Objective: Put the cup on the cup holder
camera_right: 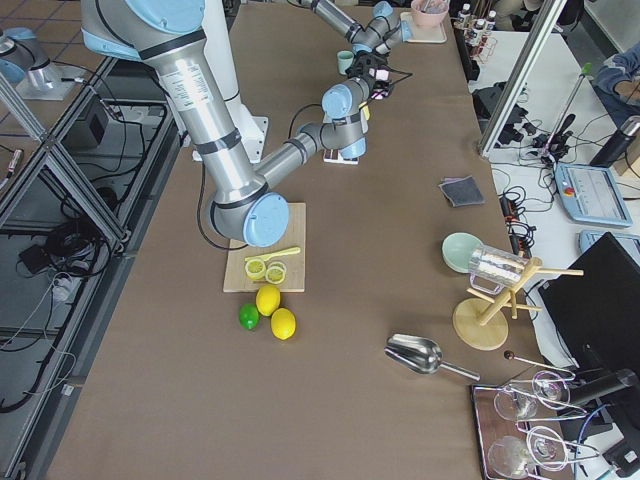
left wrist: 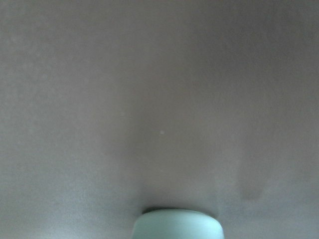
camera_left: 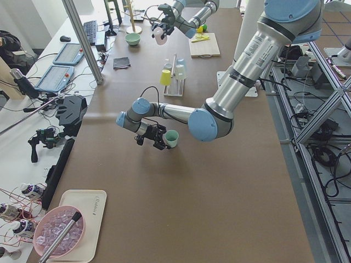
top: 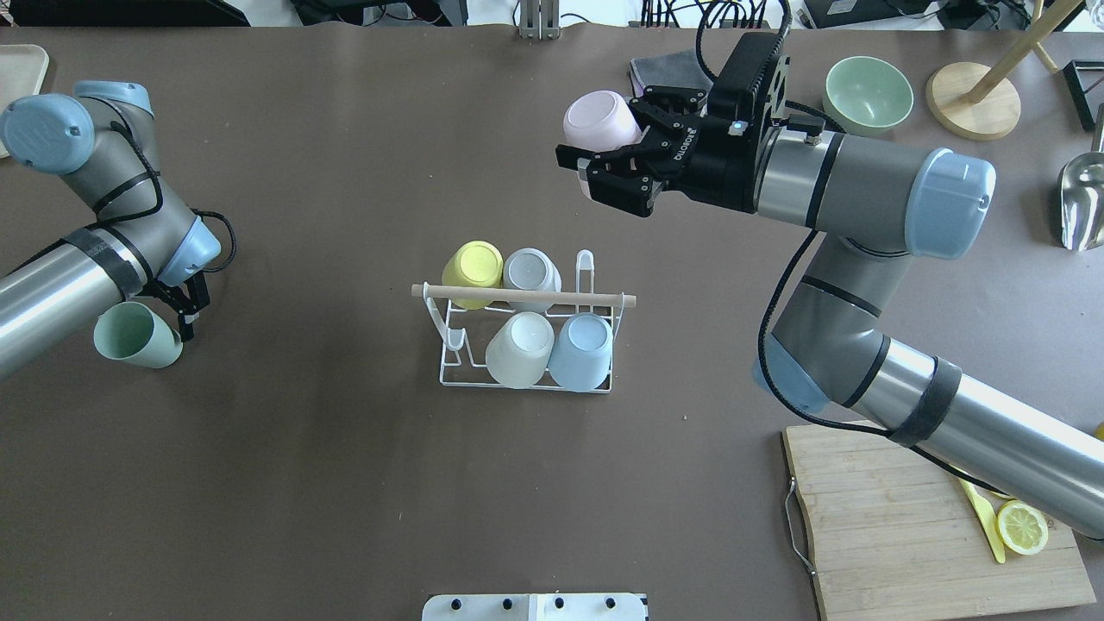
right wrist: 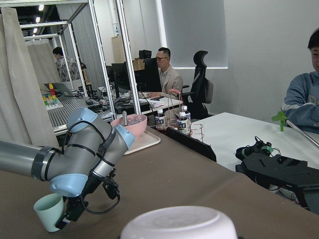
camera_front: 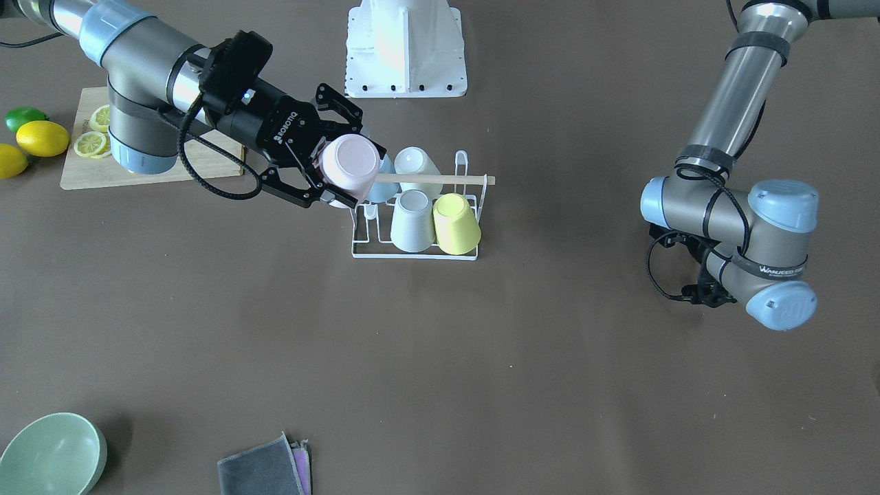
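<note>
Jaws of the right gripper [camera_front: 342, 172] are closing on the pink cup [top: 601, 121], holding it inverted in the air: base up, mouth down, long axis tilting off vertical. ROBOTIQ is showing on that gripper's body. Front-facing, the cup is overlapping the rod end of the cup holder [top: 517, 385]; overhead, it is hanging apart from it. Left gripper [top: 185, 309] seems to be open beside a green cup [top: 136, 336]

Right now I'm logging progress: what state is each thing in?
pink cup, held aloft, bottom up
right gripper, shut on the pink cup
green cup, on the table, mouth tilted upward
left gripper, open beside the green cup
cup holder, upright, four inverted cups on it, some prongs free
</note>
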Robot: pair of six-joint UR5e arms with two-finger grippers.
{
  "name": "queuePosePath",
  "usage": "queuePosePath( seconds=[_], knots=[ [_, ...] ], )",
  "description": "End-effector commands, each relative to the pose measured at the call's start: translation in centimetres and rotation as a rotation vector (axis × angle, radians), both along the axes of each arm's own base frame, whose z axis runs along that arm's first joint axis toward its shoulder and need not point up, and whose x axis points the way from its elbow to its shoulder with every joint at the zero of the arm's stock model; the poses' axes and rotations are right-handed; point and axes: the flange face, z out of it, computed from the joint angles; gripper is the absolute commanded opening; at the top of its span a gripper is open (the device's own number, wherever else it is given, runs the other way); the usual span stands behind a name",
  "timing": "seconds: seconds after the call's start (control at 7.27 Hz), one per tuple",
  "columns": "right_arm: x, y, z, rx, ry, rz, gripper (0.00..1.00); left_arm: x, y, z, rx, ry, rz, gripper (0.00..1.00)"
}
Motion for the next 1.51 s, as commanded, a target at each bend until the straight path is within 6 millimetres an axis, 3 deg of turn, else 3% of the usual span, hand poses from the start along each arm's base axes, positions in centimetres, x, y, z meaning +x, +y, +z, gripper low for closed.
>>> queuePosePath(
  seconds=[0.0, 0.14, 0.28, 0.41, 0.55, 0.69, 0.96, 1.1, 1.38],
  knots=[
    [-1.3, -0.3, 1.0, 0.071, 0.069, 0.023, 0.00, -0.1, 0.2, 0.4, 0.002, 0.011, 0.009, 0.93],
    [-2.4, -0.2, 1.6, 0.091, 0.099, 0.022, 0.00, -0.1, 0.2, 0.4, 0.000, 0.010, 0.009, 0.54],
    [-3.8, 0.2, 2.4, 0.124, 0.137, 0.022, 0.00, -0.2, 0.3, 0.5, -0.005, 0.007, 0.009, 0.24],
    [-5.7, -0.4, 2.2, 0.133, 0.155, 0.015, 0.00, -0.7, 0.3, 0.2, -0.017, 0.009, 0.012, 0.09],
    [-7.5, -0.7, 2.2, 0.130, 0.169, 0.002, 0.00, -1.2, 0.7, 0.2, -0.025, 0.043, 0.045, 0.00],
    [-8.6, -0.6, 2.3, 0.155, 0.193, 0.003, 0.00, -2.6, 0.3, -0.4, -0.018, 0.032, 0.050, 0.00],
    [-9.9, 0.9, 3.4, 0.160, 0.208, -0.024, 0.00, -7.4, -0.8, -3.9, -0.004, 0.047, 0.046, 0.00],
    [-9.9, 1.0, 3.7, 0.158, 0.212, -0.026, 0.00, -9.5, -1.1, -7.9, 0.120, 0.085, 0.117, 0.00],
    [-9.6, 1.0, 4.3, 0.176, 0.227, -0.015, 0.00, -16.6, -1.2, -16.0, 0.346, 0.071, 0.133, 0.00]
  ],
)
